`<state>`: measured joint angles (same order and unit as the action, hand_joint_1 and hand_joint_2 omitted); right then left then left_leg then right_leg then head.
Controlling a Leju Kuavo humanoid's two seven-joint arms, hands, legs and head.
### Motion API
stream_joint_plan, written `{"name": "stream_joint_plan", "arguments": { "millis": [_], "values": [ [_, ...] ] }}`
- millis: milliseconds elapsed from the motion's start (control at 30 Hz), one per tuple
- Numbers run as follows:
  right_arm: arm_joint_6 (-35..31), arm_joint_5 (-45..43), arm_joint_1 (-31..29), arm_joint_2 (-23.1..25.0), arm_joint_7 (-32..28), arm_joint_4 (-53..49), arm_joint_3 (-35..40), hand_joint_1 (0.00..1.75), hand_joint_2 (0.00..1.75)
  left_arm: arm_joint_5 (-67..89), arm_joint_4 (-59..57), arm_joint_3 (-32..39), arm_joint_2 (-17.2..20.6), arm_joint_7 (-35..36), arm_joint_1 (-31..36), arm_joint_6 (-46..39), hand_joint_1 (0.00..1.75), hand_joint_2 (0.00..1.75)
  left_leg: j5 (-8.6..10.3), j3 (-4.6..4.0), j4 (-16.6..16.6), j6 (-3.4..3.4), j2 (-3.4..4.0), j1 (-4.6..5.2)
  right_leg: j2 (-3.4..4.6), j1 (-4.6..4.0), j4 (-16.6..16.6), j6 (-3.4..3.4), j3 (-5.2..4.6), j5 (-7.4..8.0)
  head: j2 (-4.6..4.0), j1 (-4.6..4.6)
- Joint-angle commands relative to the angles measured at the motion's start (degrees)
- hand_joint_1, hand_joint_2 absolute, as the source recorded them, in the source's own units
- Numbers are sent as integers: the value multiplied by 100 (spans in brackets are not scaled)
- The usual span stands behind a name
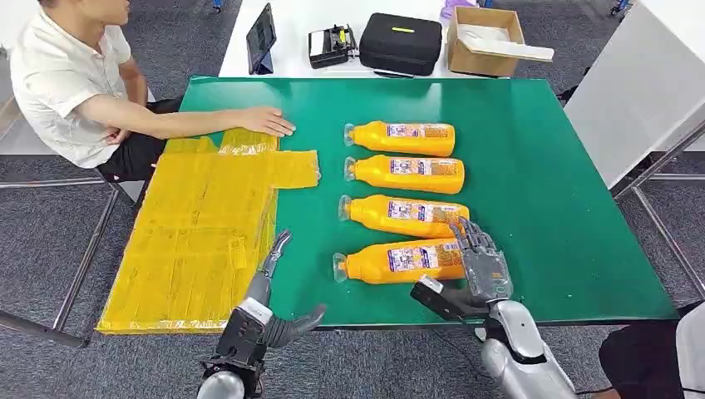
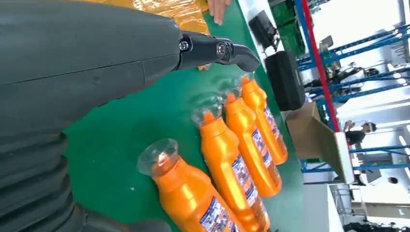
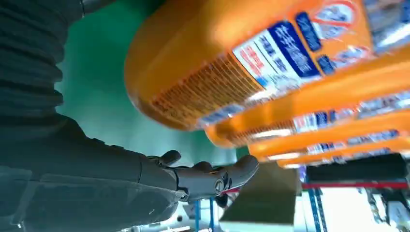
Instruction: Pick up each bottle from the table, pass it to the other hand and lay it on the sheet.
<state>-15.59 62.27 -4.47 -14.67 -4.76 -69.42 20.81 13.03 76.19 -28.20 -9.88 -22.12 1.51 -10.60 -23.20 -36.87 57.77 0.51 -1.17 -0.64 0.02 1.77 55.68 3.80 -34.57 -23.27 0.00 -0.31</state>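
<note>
- The right robot hand (image 1: 480, 259) sits over the base end of the nearest bottle (image 1: 397, 261), fingers spread above it, thumb apart — nothing gripped yet as far as I can see.
- The left robot hand (image 1: 268, 283) hovers open at the desk (image 1: 565, 208) edge, beside the sheet (image 1: 199, 241).
- Four bottles lie in a row on their sides, caps towards the sheet, each just beside the next.
- They look full, so likely weighty; smooth glossy plastic, probably slippery and apt to roll.
- I'd take it round the broad labelled body — not the narrow neck.
- A person's hand (image 1: 268, 121) rests at the sheet's far end.
</note>
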Motion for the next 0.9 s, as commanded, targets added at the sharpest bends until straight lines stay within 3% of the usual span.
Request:
{"name": "stream_joint_plan", "arguments": {
  "millis": [33, 400, 600, 900],
  "values": [
    [85, -66, -334, 158, -40, 819, 28, 0, 175, -12, -430, -127, 71, 42, 239, 2, 0, 175, -6, 23, -5, 0, 10, -2, 3, -5, -8, -15, 23, -4, 0, 0],
    [203, -118, -393, 317, -109, 1359, 284, 0, 175, -13, -529, -197, 81, 89, 283, 12, 0, 175, -12, 45, -5, 0, 13, -6, 2, -11, -12, -23, 44, -8, 0, 0],
    [-262, 53, -580, 502, -296, 1379, 555, 0, 175, -20, -549, -213, 62, 88, 331, -13, 0, 175, -7, 42, -5, -2, 21, -6, 7, -9, -10, -17, 33, 0, 0, 0],
    [-395, 144, -581, 535, -305, 1208, 709, 0, 175, -27, -514, -227, 55, 83, 311, -24, 0, 175, -11, 51, -5, -3, 30, -6, 12, -11, -8, -25, 40, -3, 0, 0]
  ]
}}
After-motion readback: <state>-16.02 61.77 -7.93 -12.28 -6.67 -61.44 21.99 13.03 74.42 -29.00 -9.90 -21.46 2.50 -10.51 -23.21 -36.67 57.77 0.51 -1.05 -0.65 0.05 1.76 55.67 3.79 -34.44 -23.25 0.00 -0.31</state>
